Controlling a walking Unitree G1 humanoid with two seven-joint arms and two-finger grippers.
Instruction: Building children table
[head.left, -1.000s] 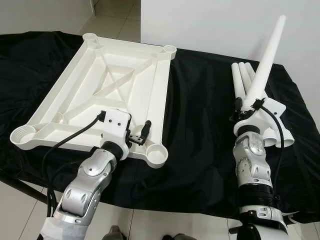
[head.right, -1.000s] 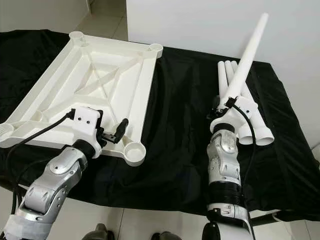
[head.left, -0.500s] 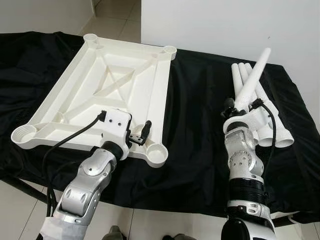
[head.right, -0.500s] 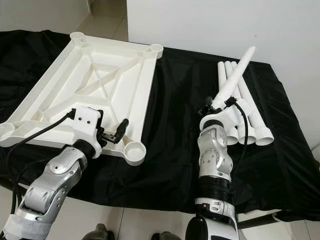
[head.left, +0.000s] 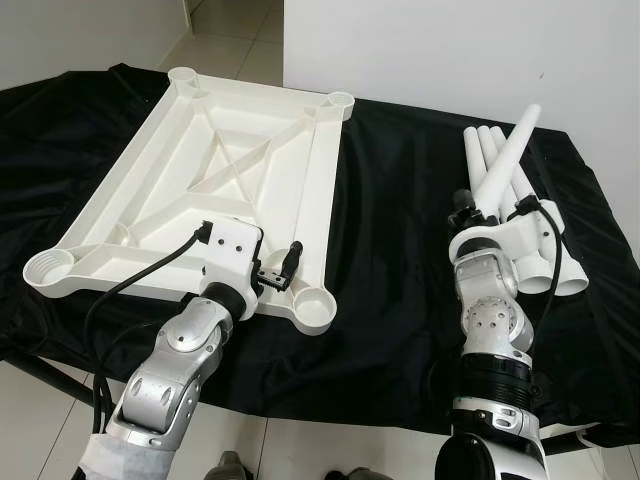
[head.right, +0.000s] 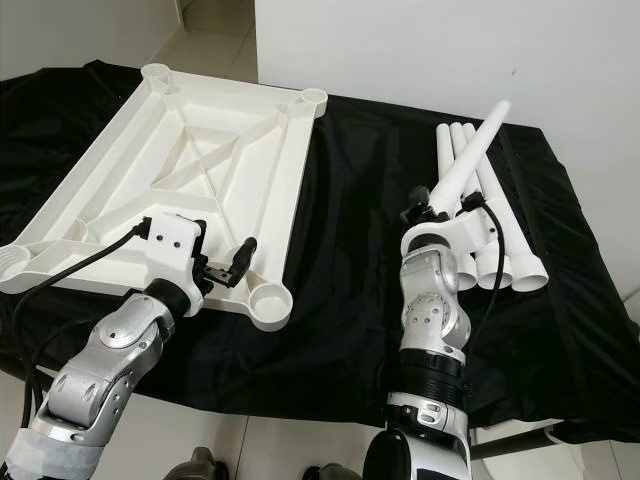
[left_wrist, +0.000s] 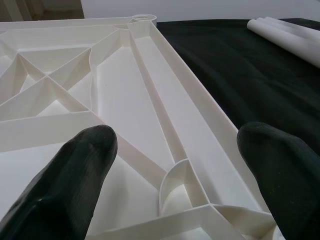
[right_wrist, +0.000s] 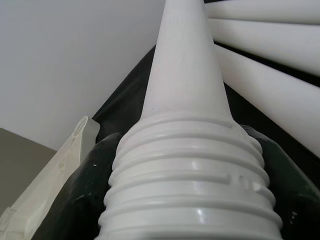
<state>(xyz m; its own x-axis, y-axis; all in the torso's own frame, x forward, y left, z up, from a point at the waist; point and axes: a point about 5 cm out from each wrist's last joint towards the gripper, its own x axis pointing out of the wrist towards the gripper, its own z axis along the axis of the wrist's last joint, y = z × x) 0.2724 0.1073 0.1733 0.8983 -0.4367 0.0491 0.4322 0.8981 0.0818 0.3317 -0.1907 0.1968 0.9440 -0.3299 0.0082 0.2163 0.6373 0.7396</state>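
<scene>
A white plastic table top (head.left: 230, 170) lies upside down on the black cloth, with a round leg socket (head.left: 315, 305) at its near right corner. My left gripper (head.left: 279, 271) hovers open over the near edge beside that socket; its black fingers (left_wrist: 75, 170) frame the ribbed underside. On the right, my right gripper (head.left: 478, 212) is shut on a white table leg (head.left: 508, 155) at its threaded end (right_wrist: 185, 190). The leg tilts up and away over three more legs (head.right: 520, 255) that lie side by side on the cloth.
The black cloth (head.left: 400, 250) covers the whole work table and hangs over its front edge. A white wall (head.left: 450, 50) rises right behind the far edge. Tiled floor (head.left: 230, 45) shows at the far left and below the front edge.
My right gripper has tipped the held leg down from nearly upright to a low tilt and shifted slightly left. The left arm and the table top have not moved.
</scene>
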